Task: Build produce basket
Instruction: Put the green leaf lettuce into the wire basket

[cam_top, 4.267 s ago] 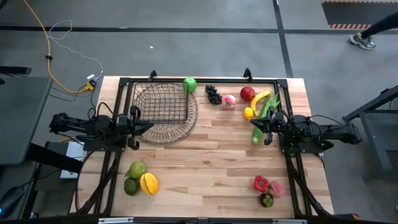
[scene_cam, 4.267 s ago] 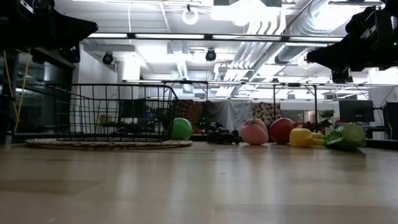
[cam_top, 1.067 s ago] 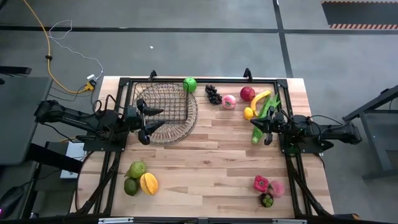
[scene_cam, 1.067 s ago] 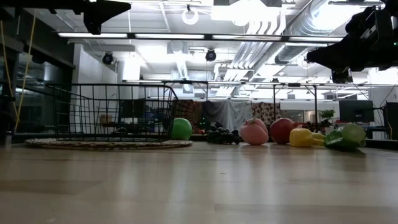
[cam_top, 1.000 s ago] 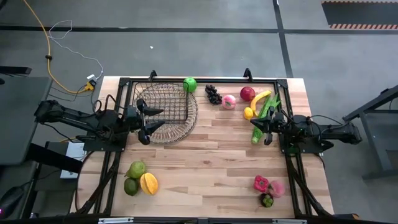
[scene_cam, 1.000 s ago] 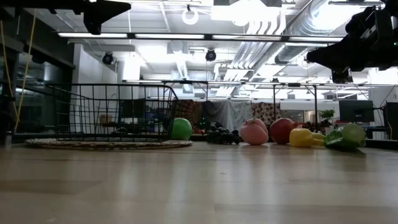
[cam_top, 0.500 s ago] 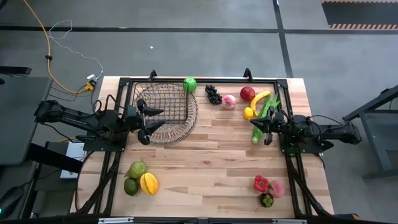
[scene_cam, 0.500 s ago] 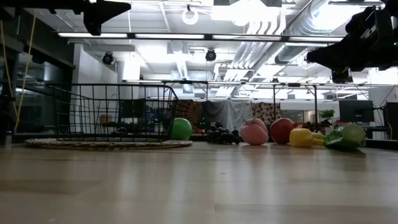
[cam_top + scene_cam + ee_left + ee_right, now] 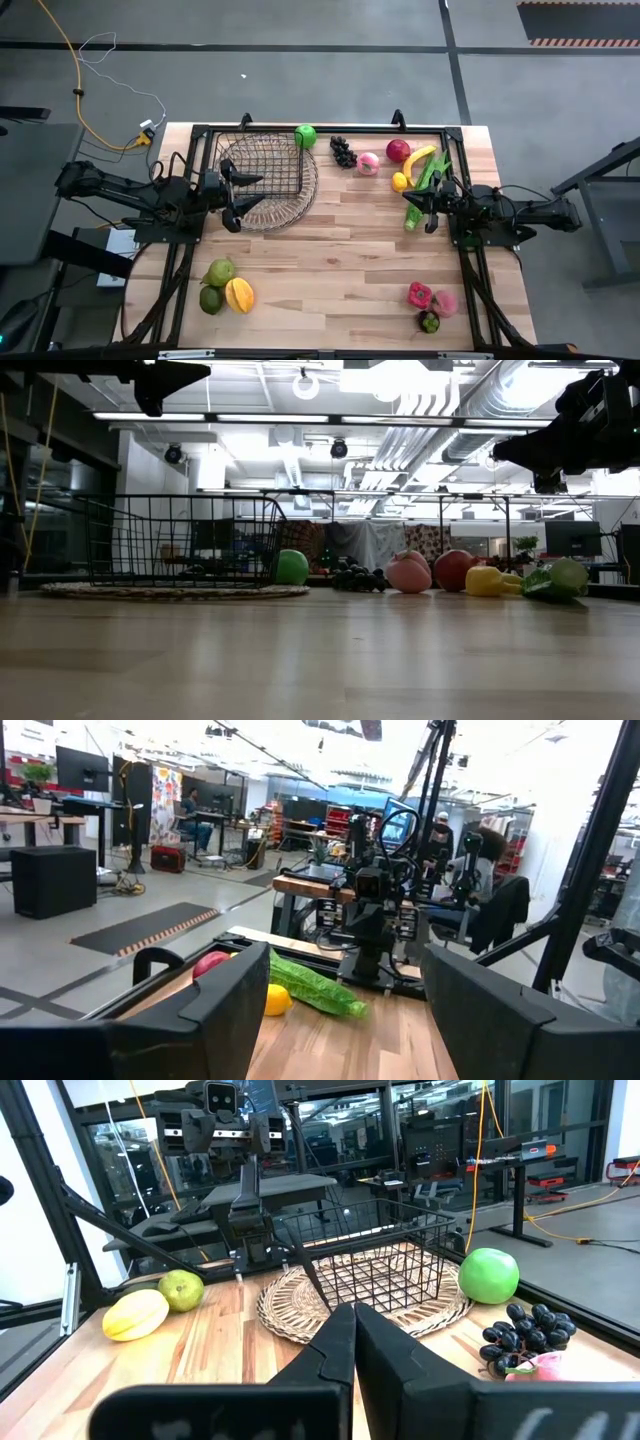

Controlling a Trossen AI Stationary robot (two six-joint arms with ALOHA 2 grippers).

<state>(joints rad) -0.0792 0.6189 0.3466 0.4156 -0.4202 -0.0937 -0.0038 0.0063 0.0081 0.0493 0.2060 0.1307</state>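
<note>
A: From above, where does the basket (image 9: 266, 180) sit?

B: On the wooden table (image 9: 330, 260) at about ten o'clock from its middle, nothing inside it. A green apple (image 9: 306, 136) lies just beside its rim at one o'clock, then dark grapes (image 9: 343, 151), a pink peach (image 9: 369, 163), a red apple (image 9: 398, 150), a banana (image 9: 418, 159), a small lemon (image 9: 399, 182) and a long green stalk (image 9: 427, 180) run on toward three o'clock.

A: What does the high view give that the low view lacks?

B: Two near clusters. At seven o'clock on the table: a green pear (image 9: 219, 271), a darker green fruit (image 9: 210, 299) and a yellow starfruit (image 9: 239, 294). At five o'clock: a red pepper (image 9: 419, 294), a pink piece (image 9: 444, 302) and a dark one (image 9: 429, 321). The low view shows only the far row and the basket's upright wire walls.

A: And the wrist cameras?

B: The left wrist view looks across to the right arm (image 9: 370, 920) with the stalk before it. The right wrist view shows the basket, green apple and grapes, and the left arm (image 9: 240, 1180) behind.

A: How do the arms stand?

B: The left gripper (image 9: 236, 197) reaches level over the basket's nine o'clock rim, well above it, jaws parted and holding nothing. The right gripper (image 9: 418, 212) hangs level above the stalk's near end, fingers (image 9: 345, 1345) pressed together, empty
</note>
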